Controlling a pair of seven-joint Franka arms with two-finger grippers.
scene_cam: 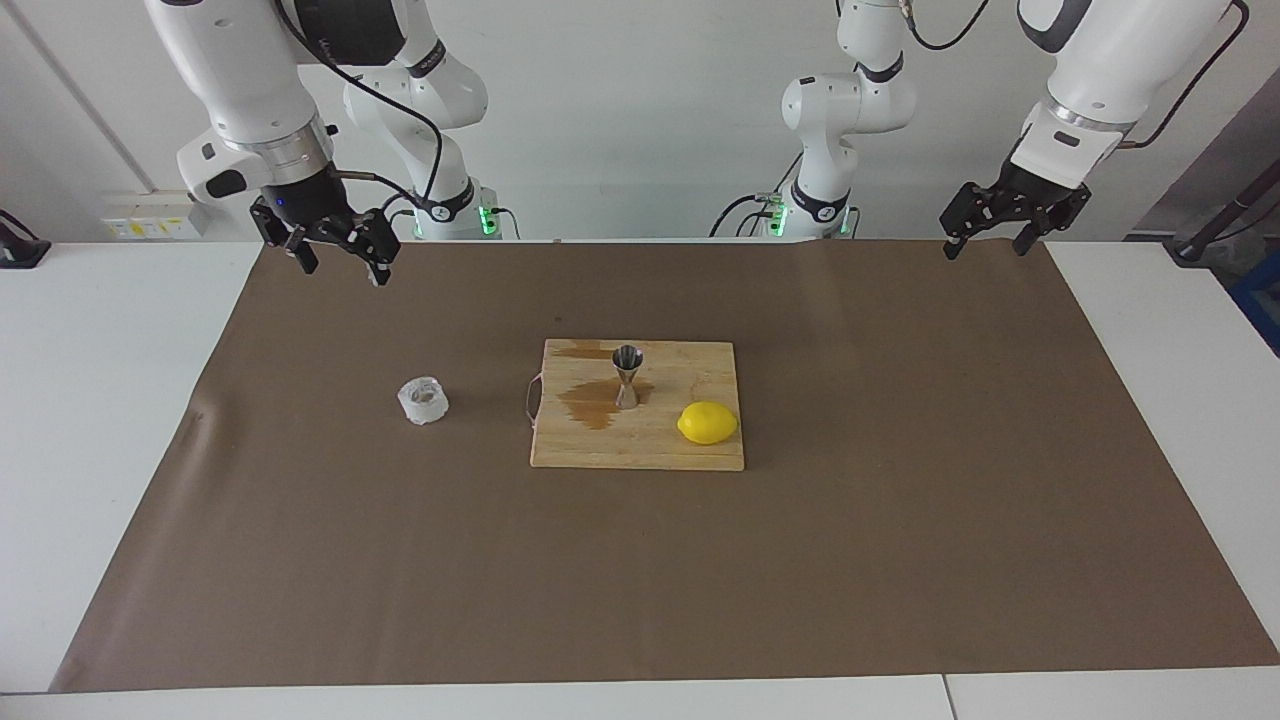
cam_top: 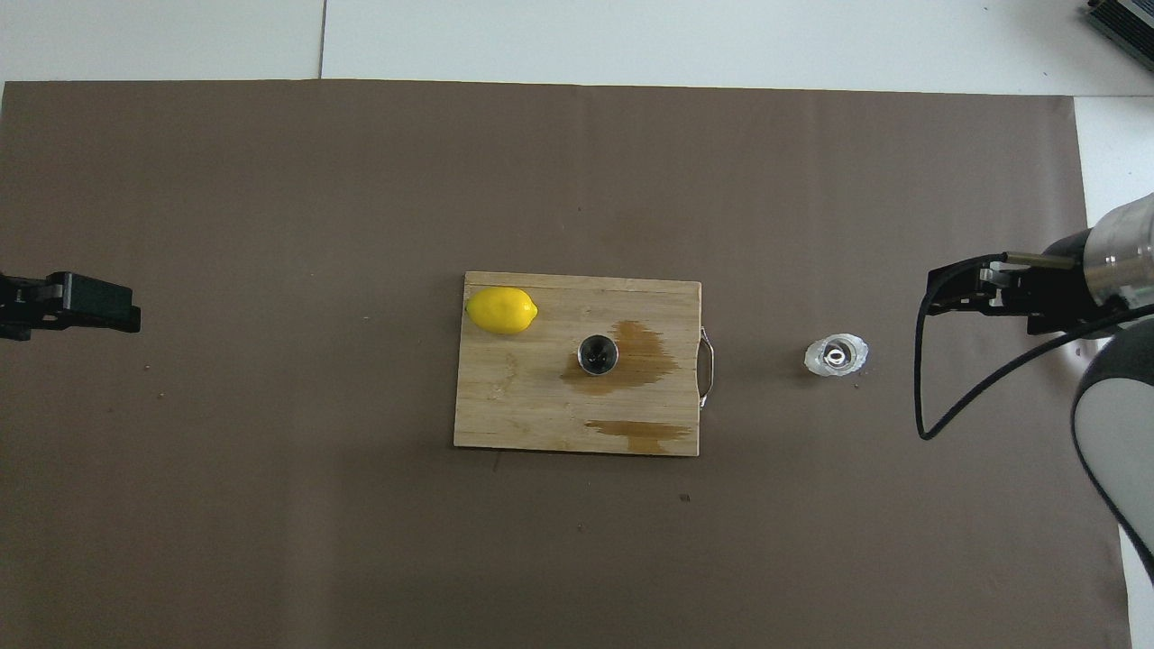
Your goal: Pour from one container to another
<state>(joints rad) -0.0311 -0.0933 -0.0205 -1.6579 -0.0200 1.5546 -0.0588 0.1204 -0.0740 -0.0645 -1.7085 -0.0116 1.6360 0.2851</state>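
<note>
Left hand (cam_top: pixel 54 305) half off-frame

No legible text, label, brand, number or sign is present on any item. A small panel (scene_cam: pixel 150 222) on the wall near the right arm carries yellow stickers, but whatever is printed on them is too small to read.
</note>
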